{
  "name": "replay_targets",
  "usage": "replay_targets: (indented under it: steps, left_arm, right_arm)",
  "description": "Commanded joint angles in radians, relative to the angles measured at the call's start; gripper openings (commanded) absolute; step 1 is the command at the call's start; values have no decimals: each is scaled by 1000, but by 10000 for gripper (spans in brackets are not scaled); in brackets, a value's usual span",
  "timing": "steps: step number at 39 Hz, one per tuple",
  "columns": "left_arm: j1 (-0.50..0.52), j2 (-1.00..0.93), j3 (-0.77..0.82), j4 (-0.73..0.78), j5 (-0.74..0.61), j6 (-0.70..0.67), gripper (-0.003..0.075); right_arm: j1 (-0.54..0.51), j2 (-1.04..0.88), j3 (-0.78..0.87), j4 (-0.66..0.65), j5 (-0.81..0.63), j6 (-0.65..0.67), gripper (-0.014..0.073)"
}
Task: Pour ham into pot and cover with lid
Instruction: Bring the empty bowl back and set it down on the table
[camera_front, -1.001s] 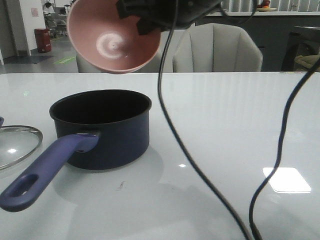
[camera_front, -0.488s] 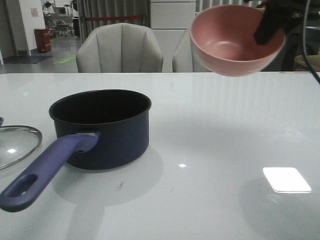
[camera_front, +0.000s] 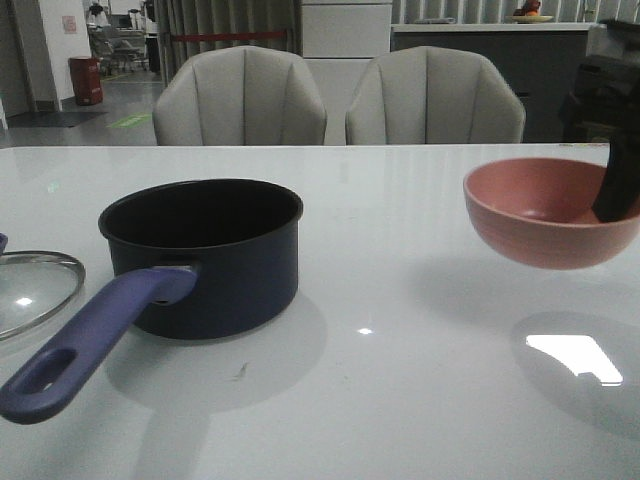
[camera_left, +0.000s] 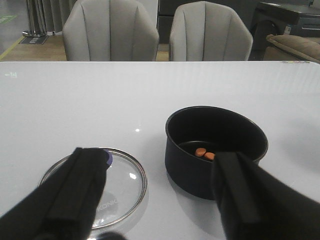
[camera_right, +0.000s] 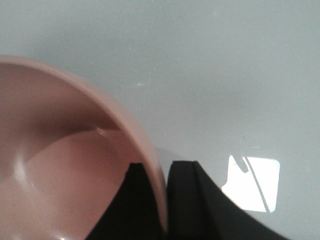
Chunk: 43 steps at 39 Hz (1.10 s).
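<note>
Ham (camera_left: 205, 153), two small orange chunks, lies on the black floor of the dark navy pot (camera_front: 205, 255). That pot stands upright on the white worktop (camera_front: 400, 380), its long purple-blue handle pointing toward the camera and to the left. Just beside it, further left, the clear glass lid (camera_left: 117, 187) lies flat on the worktop, apart from the pot. The left pincer (camera_left: 160, 192) hovers above the lid and pot with its fingers spread wide, gripping nothing. Well apart, to the right, the right pincer (camera_right: 167, 192) is clamped on the rim of an upright salmon-pink bowl (camera_front: 545, 212), held just above the worktop.
</note>
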<state>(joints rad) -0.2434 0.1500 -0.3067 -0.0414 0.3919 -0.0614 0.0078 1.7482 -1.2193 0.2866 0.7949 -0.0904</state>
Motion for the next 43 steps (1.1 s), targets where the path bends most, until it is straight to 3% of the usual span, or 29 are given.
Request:
replay_targets:
  steps: [1,9,16,21,34,43]
  left_arm:
    - [-10,9,-26,-10,-79,0,498]
    - [-10,9,-26,-10,-79,0,498]
    - [-10,9,-26,-10,-79,0,499]
    - [-10,9,-26,-10,-79,0,499]
    - [-10,9,-26,-10,-79,0,498]
    - [-10,9,-26,-10,-79,0,498]
  right_arm:
    - [-6,-3,-35,20,-12,-11,150]
    - [-6,52,-36,20,-31,-12,176]
    - [-6,58,-37,19,-61,-16,377]
    - [-6,58,-37,0,-72,-18,458]
    - [12,-39,-36,-21,-84,-200,454]
    - [37,-188,-6,6,-105,-204,454]
